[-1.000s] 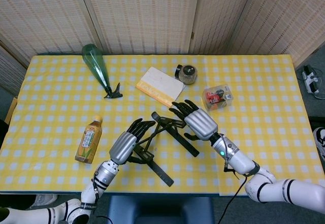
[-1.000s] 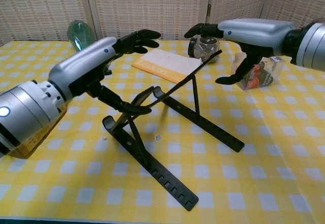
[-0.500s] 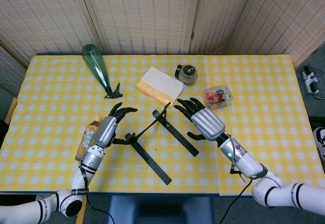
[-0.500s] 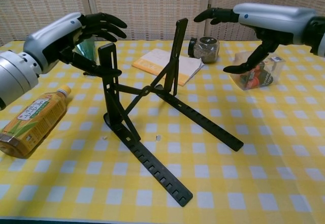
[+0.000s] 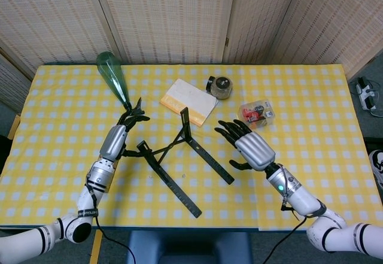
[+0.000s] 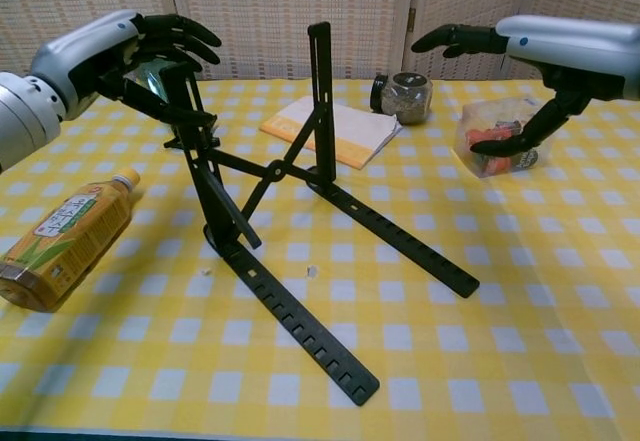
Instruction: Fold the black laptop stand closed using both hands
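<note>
standing taller than a second ago, the stand (image 6: 270, 176) sits mid-table, both uprights raised. the left hand (image 6: 120, 46) has swung out to 9 o'clock, thumb at the left upright, fingers open beyond it. the right hand (image 6: 530, 46) has pulled away toward 3 o'clock, fingers spread, holding nothing. a bottle (image 6: 65, 236) lies at 8 o'clock; a notebook (image 5: 188, 101), jar (image 6: 405, 96) and packet (image 5: 256, 113) sit behind.

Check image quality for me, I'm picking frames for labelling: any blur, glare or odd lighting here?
Head view: evenly lit and sharp, soft shadows only, laptop stand crisp. Chest view: left robot hand and right robot hand loom large near the lens and look slightly soft, with mild sheen on their silver shells; the table shows no strong glare.
</note>
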Robot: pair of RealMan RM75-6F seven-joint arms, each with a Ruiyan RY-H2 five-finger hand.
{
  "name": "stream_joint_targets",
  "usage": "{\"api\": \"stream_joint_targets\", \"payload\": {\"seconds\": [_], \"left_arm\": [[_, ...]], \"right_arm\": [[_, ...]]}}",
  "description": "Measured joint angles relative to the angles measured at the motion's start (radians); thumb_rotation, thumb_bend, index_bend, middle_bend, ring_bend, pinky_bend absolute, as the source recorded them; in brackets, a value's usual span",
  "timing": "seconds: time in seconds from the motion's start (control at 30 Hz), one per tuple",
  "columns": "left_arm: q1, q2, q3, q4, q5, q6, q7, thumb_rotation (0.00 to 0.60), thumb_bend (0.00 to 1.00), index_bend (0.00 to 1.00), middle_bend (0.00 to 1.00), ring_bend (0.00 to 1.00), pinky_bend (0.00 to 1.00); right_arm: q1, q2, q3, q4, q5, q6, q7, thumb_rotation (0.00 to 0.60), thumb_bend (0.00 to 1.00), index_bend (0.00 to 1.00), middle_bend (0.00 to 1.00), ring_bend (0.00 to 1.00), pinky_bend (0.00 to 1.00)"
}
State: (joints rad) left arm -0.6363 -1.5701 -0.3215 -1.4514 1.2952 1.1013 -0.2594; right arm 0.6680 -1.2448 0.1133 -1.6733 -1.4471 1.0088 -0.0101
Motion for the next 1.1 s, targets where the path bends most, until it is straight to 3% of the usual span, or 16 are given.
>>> {"api": "stream_joint_targets", "payload": {"seconds": [0.13, 0.37, 0.67, 1.1], "left_arm": [[-0.004, 0.021, -0.003, 0.014, -0.022, -0.013, 0.019, 0.6, 0.16, 0.24, 0.3, 0.22, 0.03], [0.01, 0.072, 0.051, -0.036, 0.0, -0.04, 0.003, 0.6, 0.15, 0.01, 0.17, 0.11, 0.0], [0.008, 0.05, 0.099, -0.051, 0.004, -0.077, 0.01, 0.6, 0.15, 0.01, 0.16, 0.11, 0.0], [-0.026, 0.023, 0.071, -0.07, -0.072, -0.136, 0.005, 0.6, 0.16, 0.07, 0.16, 0.12, 0.0]], "right_arm": [[-0.005, 0.004, -0.01, 0.003, -0.003, -0.004, 0.005, 0.6, 0.32, 0.0, 0.0, 0.07, 0.02], [-0.008, 0.002, -0.018, 0.011, -0.008, -0.011, 0.012, 0.6, 0.32, 0.0, 0.0, 0.07, 0.02], [-0.01, 0.004, -0.019, 0.006, -0.018, -0.006, 0.01, 0.6, 0.32, 0.0, 0.0, 0.07, 0.02], [-0.016, 0.012, -0.015, 0.008, -0.006, -0.005, 0.002, 0.6, 0.32, 0.0, 0.0, 0.07, 0.02]]}}
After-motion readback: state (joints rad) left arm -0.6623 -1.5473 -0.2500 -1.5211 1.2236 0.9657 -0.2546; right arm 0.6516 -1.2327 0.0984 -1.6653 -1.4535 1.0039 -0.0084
